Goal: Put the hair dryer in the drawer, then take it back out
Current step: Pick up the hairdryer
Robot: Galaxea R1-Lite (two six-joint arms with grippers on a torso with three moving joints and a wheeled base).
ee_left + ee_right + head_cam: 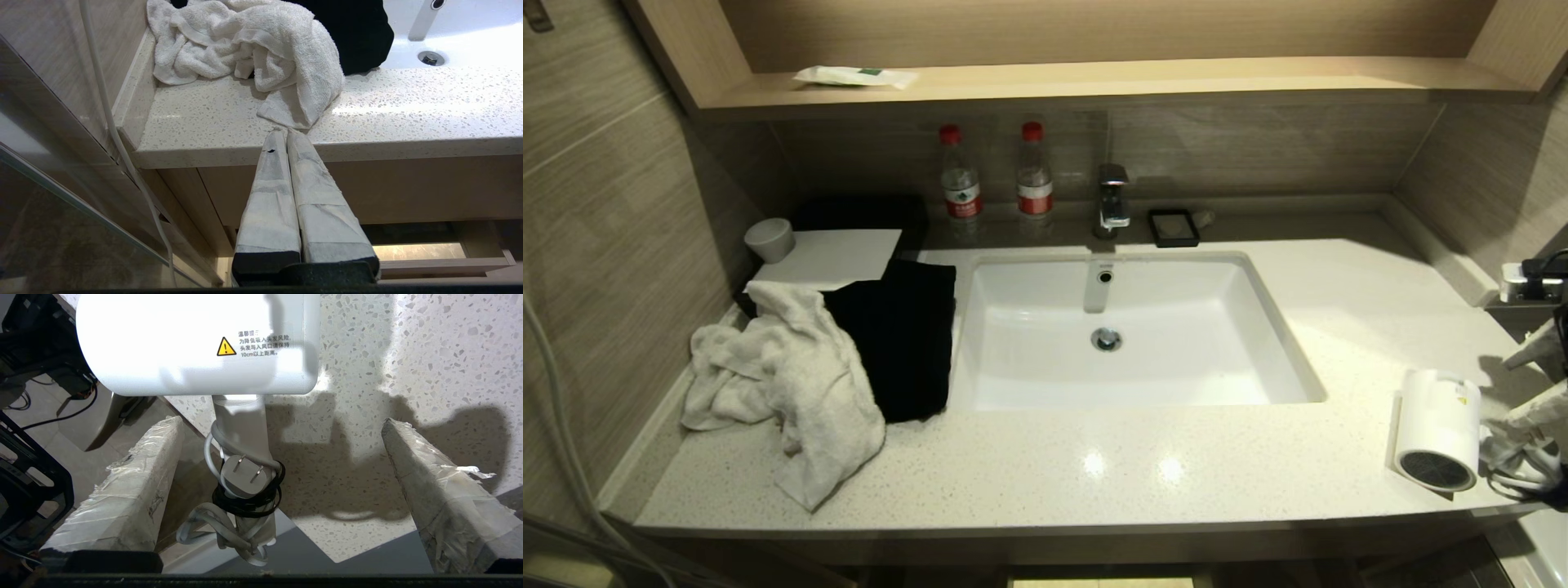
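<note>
Sitting at the right front corner of the speckled worktop (1143,465), grille toward the edge and cord-wrapped handle overhanging it: the hair dryer (1437,429), out in the open with the right tool (282,486) spread wide on either side of that handle, gripping nothing, so either not yet stowed or already back out, cannot tell which. Scanning left to right: left tool (286,134) pressed together below the worktop edge, crumpled white towel (784,384), black cloth (903,335), white sink (1127,327) under two bottles (996,175) and a tap (1112,196), wood shelf (1176,77) above. Showing only as a pale sliver beneath the worktop: the drawer (441,261), apparently pulled out.
</note>
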